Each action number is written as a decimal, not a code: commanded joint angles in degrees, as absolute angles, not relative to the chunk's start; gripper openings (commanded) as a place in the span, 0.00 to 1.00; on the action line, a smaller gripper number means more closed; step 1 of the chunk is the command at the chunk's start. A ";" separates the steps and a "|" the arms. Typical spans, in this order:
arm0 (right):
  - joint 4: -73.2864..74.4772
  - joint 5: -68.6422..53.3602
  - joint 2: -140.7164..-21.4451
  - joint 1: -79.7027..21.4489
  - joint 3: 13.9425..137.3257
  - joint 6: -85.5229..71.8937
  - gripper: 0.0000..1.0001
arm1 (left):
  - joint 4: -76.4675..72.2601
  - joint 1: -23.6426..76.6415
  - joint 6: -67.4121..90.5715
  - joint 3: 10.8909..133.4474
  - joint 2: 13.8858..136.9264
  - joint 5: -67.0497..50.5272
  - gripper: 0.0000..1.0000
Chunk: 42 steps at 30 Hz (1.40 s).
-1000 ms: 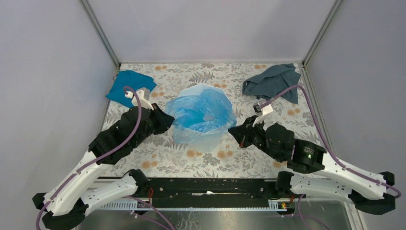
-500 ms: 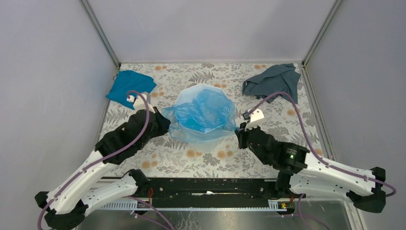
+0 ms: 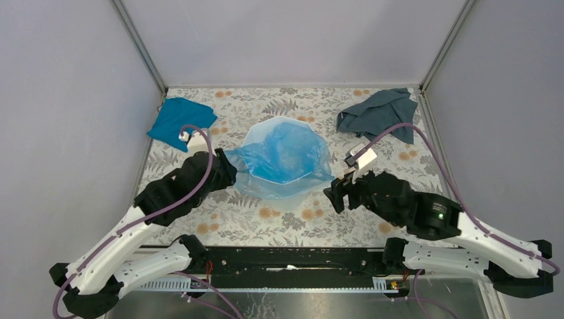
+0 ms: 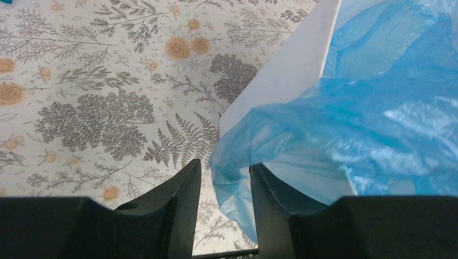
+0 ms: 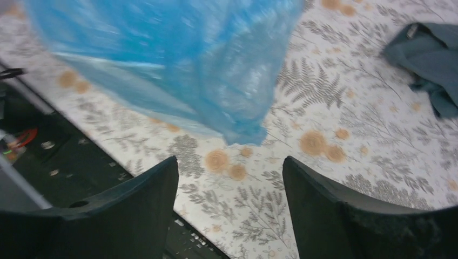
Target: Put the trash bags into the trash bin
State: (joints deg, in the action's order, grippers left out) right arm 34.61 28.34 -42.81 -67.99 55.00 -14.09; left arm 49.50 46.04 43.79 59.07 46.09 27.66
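Observation:
The light-blue trash bag (image 3: 282, 156) lies spread over and into the white faceted trash bin (image 3: 282, 193) at the table's middle. My left gripper (image 3: 231, 174) is at the bin's left side with its jaws parted. In the left wrist view a loose corner of the bag (image 4: 237, 178) hangs in the gap of that gripper (image 4: 222, 178), unpinched, next to the bin's white wall (image 4: 281, 75). My right gripper (image 3: 334, 194) sits just off the bin's right front. It stands wide open (image 5: 229, 178) with nothing between its fingers, and the bag's edge (image 5: 243, 127) hangs ahead of it.
A teal cloth (image 3: 179, 118) lies at the back left. A grey-blue cloth (image 3: 379, 113) is crumpled at the back right, also seen in the right wrist view (image 5: 432, 54). Grey walls close three sides. A black rail (image 3: 286, 256) runs along the near edge.
Both grippers have opened and let go of the bag. The bag has settled lower over the bin. The right gripper has drawn back a little from the bin.

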 commanded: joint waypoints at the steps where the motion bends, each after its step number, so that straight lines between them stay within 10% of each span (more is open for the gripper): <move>1: 39.92 18.21 -43.87 -68.20 63.76 -8.48 0.80 | 54.71 46.05 43.41 63.74 42.53 27.13 0.45; 17: 36.97 23.83 -60.11 -68.20 75.85 1.44 0.49 | 50.68 46.02 24.97 79.35 51.80 17.12 0.87; 24: 29.52 31.35 -57.76 -68.20 72.61 0.35 0.00 | 41.24 46.10 18.93 79.15 55.55 6.22 0.93; 42: 24.30 39.39 -56.82 -68.20 72.13 0.71 0.00 | 51.00 46.14 21.69 86.27 52.28 15.84 0.89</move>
State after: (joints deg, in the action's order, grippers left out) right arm 27.88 37.04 -58.11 -67.99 72.03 0.19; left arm 51.62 46.06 21.91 83.37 56.34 18.46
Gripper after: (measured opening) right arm 0.011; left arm 0.848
